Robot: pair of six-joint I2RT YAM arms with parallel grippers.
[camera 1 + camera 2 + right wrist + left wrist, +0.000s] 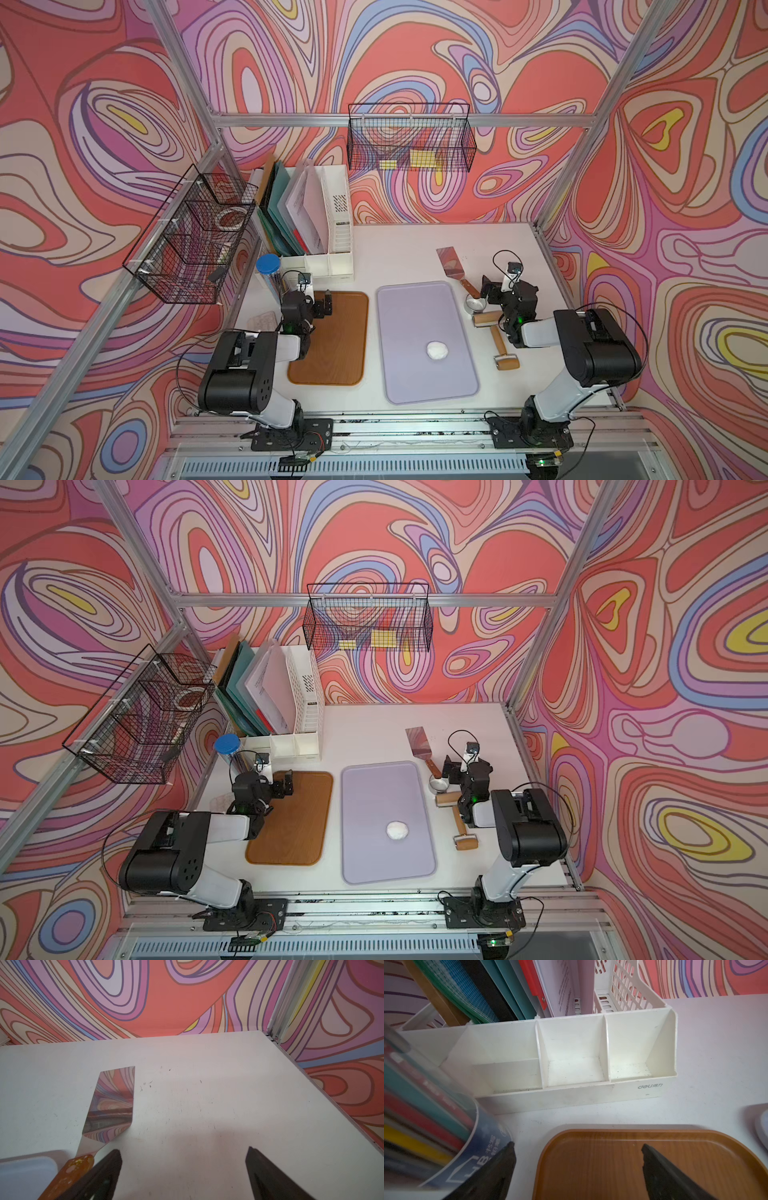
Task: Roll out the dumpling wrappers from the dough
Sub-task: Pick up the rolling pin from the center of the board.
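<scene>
The dough (437, 350) (397, 830) is a small rounded white lump on the near right part of the lavender tray (409, 316) (374, 796). No dumpling wrappers are in view. My left gripper (323, 305) (285, 786) (577, 1147) hovers open over the far left corner of the brown tray (336, 353) (591, 1157), nothing between its fingers. My right gripper (489, 289) (452, 769) (184, 1152) is open and empty above bare table, right of the lavender tray and far from the dough.
Beside the right arm lie a wooden roller (505, 357), a small steel cup (475, 306) and a steel spatula (451, 262) (112, 1103). A white file organiser (332, 232) (571, 1053) and a blue-lidded pen tube (268, 268) stand at the far left.
</scene>
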